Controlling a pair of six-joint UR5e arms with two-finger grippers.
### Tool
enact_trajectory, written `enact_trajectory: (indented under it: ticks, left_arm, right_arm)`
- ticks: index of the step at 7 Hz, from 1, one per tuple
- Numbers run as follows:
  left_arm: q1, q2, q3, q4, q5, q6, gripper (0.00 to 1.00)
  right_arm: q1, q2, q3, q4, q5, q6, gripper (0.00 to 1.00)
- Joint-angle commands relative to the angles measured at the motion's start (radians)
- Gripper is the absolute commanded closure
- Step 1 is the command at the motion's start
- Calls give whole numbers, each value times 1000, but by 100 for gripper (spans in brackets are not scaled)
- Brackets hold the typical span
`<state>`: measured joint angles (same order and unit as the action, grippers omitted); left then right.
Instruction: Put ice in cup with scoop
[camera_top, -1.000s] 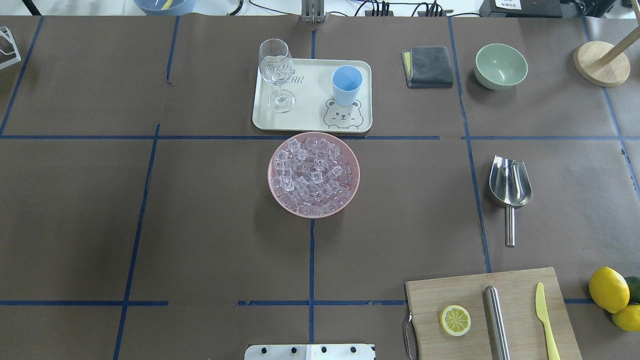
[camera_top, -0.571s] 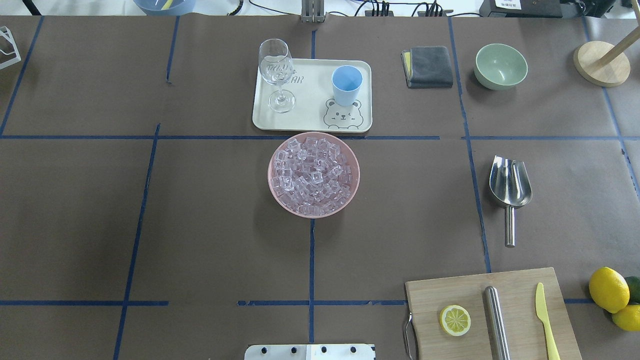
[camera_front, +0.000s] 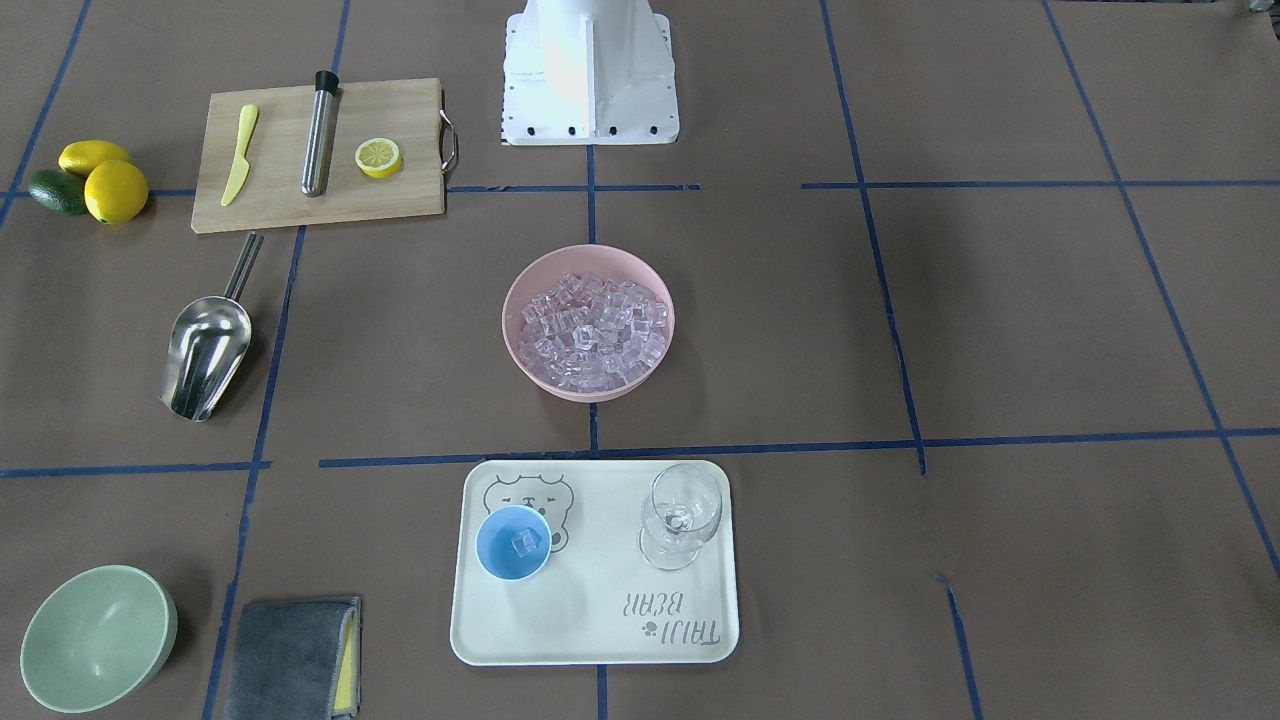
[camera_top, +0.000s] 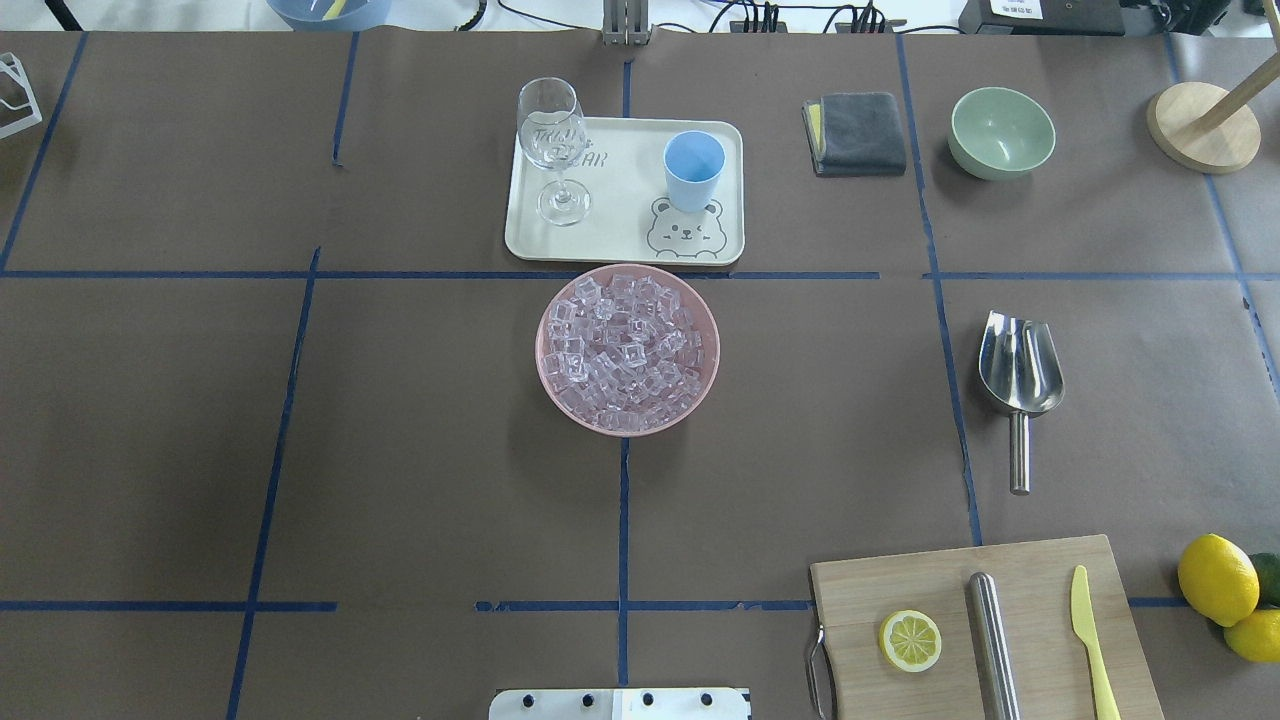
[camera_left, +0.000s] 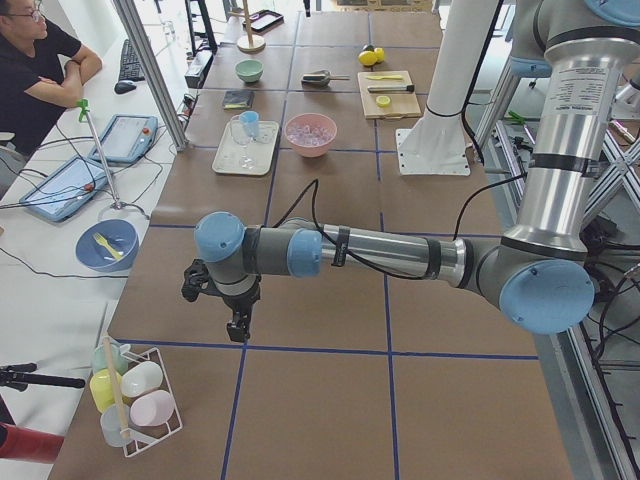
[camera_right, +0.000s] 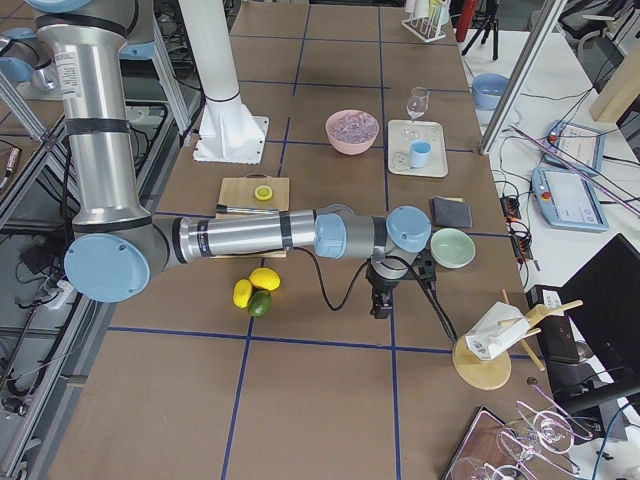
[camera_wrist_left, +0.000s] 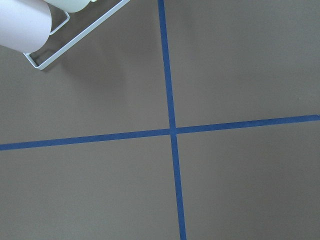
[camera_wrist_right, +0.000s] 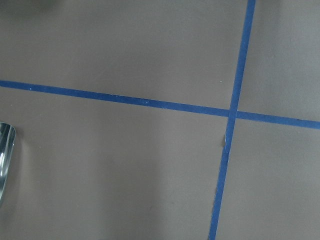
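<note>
The ice (camera_top: 625, 348) is a heap of clear cubes in a pink bowl (camera_top: 547, 385) at the table's middle. The light-blue cup (camera_top: 694, 168) stands upright on a cream tray (camera_top: 620, 240) behind the bowl; the front-facing view shows one cube inside the cup (camera_front: 512, 543). The steel scoop (camera_top: 1020, 365) lies on the table at the right, handle toward the robot; its edge shows in the right wrist view (camera_wrist_right: 4, 160). My left gripper (camera_left: 237, 330) hangs over bare table far left. My right gripper (camera_right: 380, 305) hangs far right. Both are open.
A stemmed glass (camera_top: 553, 140) stands on the tray. A grey cloth (camera_top: 856, 132), green bowl (camera_top: 1001, 130) and wooden stand (camera_top: 1203, 125) sit back right. A cutting board (camera_top: 1040, 600) with lemon half, steel cylinder and knife lies front right, beside lemons (camera_top: 1217, 578). A cup rack (camera_left: 135, 395) stands near my left gripper.
</note>
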<state>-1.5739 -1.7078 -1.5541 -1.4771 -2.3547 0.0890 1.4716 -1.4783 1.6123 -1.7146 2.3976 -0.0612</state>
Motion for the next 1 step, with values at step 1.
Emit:
enact_trajectory:
  ticks: [1]
  left_arm:
    - [0,-4,-1,0,0,0,0]
  right_arm:
    - [1,4,0,1,-43,-2,0]
